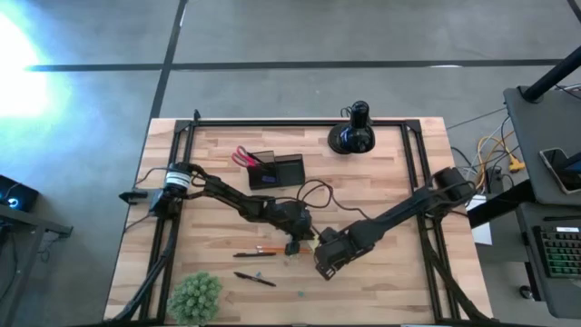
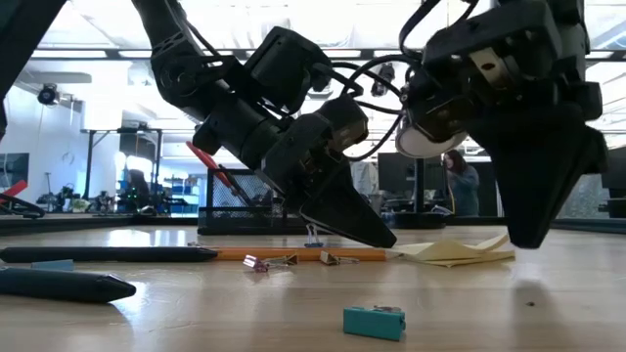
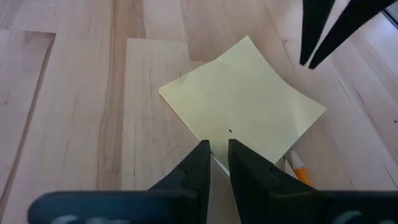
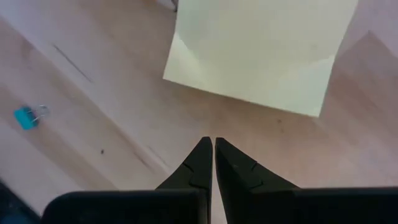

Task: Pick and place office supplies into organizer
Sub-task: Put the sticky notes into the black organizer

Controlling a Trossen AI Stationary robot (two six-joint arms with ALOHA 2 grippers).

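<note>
Fingers (image 3: 200, 163) on the left gripper (image 3: 214, 155) stand slightly parted, tips at the near edge of the yellow sticky-note pad (image 3: 245, 102), which lies flat on the worktop (image 1: 381, 195); whether they pinch it I cannot tell. Close beside it, the right gripper (image 4: 209, 152) hangs over bare wood with fingers pressed together, holding nothing. Two orange pencils (image 2: 293, 254) and two black pens (image 1: 254, 279) lie nearby, the organizer (image 1: 277, 171) well apart, red-handled scissors (image 1: 243, 156) standing in it.

table (image 1: 381, 182): matt wood planks | sticky-note pad (image 3: 242, 106): matt yellow paper
</note>
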